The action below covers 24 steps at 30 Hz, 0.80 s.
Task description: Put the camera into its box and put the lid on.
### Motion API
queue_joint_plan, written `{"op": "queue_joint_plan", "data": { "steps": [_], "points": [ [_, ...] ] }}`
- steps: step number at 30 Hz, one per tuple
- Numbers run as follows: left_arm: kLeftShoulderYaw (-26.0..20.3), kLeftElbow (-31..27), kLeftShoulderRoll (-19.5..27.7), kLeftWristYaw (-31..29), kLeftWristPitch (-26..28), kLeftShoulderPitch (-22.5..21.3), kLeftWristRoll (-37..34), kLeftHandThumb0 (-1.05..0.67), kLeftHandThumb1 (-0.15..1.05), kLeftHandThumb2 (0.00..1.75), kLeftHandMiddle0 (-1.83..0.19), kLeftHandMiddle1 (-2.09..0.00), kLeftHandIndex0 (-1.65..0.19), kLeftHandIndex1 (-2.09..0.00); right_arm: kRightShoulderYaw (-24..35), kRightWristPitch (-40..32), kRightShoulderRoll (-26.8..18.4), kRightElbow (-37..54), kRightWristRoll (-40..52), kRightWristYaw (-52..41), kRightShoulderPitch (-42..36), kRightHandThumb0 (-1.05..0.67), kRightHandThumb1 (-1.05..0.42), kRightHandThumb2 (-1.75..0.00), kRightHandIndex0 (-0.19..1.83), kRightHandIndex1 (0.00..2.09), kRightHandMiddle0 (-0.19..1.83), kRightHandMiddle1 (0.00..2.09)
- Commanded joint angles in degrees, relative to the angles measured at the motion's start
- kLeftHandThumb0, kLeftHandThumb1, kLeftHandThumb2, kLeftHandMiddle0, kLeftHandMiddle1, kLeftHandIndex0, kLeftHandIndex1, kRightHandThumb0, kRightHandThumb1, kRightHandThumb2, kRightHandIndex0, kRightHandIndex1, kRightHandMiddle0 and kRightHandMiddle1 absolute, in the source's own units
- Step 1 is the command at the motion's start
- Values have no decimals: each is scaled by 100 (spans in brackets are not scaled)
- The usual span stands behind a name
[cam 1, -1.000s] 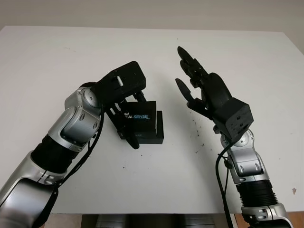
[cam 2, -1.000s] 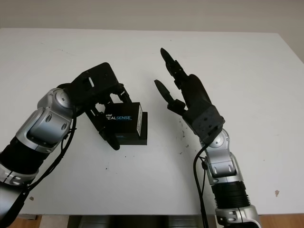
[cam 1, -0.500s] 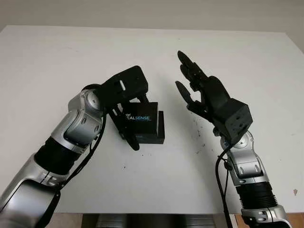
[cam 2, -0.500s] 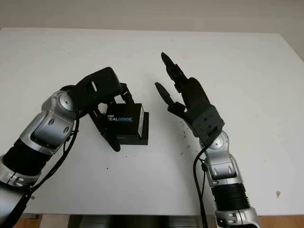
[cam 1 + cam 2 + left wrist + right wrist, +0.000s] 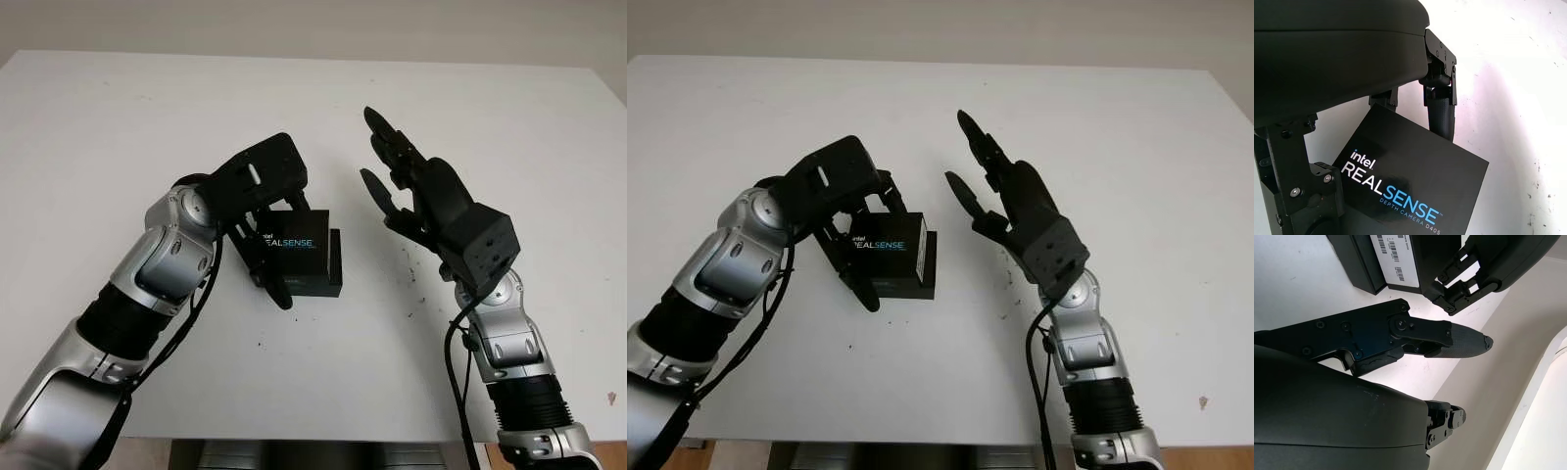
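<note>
The left hand (image 5: 263, 211) is closed around the lid (image 5: 291, 244), a deep, black box-shaped piece held tilted above the box (image 5: 313, 279). One finger reaches down the near-left edge and the others press the far edge, as the left wrist view shows, with fingers (image 5: 1440, 110) behind the printed face. The lid sits partly over the box, which rests on the white table (image 5: 118, 127) near the middle, just ahead of the left forearm. The box's right wall stands clear of the lid on the side facing the right hand, so the lid looks shifted a little to the robot's left of its seat and not yet level. Its long axis runs roughly left to right across the table, matching that of the box beneath. The left hand is plainly the nearer one, being on the lid itself. The right hand (image 5: 411, 191) is open and raised just to the right of the box, apart from it, palm turned toward it. The lid's face reads "intel REALSENSE" with "DEPTH CAMERA D405" in small type below. A white barcode label (image 5: 1393, 252) sits on one side of the packaging. I cannot see the camera, so whether it is already inside cannot be told.
</note>
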State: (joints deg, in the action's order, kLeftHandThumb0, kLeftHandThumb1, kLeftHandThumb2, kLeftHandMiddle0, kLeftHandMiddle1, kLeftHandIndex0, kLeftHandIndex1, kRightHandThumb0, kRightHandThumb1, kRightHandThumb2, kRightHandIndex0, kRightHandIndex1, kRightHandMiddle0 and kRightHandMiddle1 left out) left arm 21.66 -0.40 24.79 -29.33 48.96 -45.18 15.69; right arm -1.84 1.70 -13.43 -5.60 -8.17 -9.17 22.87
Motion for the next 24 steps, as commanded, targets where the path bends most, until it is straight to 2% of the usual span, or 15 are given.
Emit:
{"op": "queue_joint_plan", "data": {
  "steps": [1,8,12,14,16,17,19,20,22,24],
  "points": [
    [-80,-197,-276,-34,-2,-183,-128,-29,104,6,-59,-192,-41,-177,-33,48,-31,89,-72,48,70,-71,-105,-54,12,5,11,5],
    [-110,-241,-341,-3,112,-221,-163,-31,105,6,-64,-196,-43,-182,-25,167,-12,-25,-80,49,98,-73,-105,-55,12,5,11,5],
    [-139,-259,-434,79,240,-215,-192,-32,104,5,-61,-194,-38,-180,-33,271,-18,-89,-100,69,112,-72,-105,-55,14,6,13,6],
    [-91,-264,-443,116,249,-209,-164,-34,105,6,-49,-191,-31,-176,-23,315,-14,-114,-85,73,109,-72,-105,-55,14,6,13,6],
    [35,-311,-429,107,390,-247,-92,-38,105,7,-22,-179,-10,-162,-7,284,-1,-96,-58,70,100,-72,-105,-54,14,6,13,7],
    [108,-357,-396,57,469,-272,-66,-41,105,10,-2,-120,6,-133,-3,271,12,-93,-44,72,99,-72,-105,-54,13,6,13,7],
    [227,-437,-303,-49,419,-269,-15,-46,105,15,-4,-51,12,-83,-2,253,32,-76,-27,85,93,-72,-105,-54,13,6,14,7],
    [268,-462,-262,-95,378,-262,6,-50,105,18,-5,-25,11,-52,-5,247,32,-68,-20,84,88,-72,-105,-53,13,6,14,7],
    [371,-499,-164,-168,260,-255,83,-54,105,21,-6,-11,8,-27,-9,237,25,-60,-8,76,80,-72,-105,-53,13,6,14,7],
    [407,-519,-120,-218,165,-246,138,-57,105,25,-1,-5,8,-18,-12,211,24,-58,-1,77,78,-73,-105,-53,13,6,14,7]
  ]
}}
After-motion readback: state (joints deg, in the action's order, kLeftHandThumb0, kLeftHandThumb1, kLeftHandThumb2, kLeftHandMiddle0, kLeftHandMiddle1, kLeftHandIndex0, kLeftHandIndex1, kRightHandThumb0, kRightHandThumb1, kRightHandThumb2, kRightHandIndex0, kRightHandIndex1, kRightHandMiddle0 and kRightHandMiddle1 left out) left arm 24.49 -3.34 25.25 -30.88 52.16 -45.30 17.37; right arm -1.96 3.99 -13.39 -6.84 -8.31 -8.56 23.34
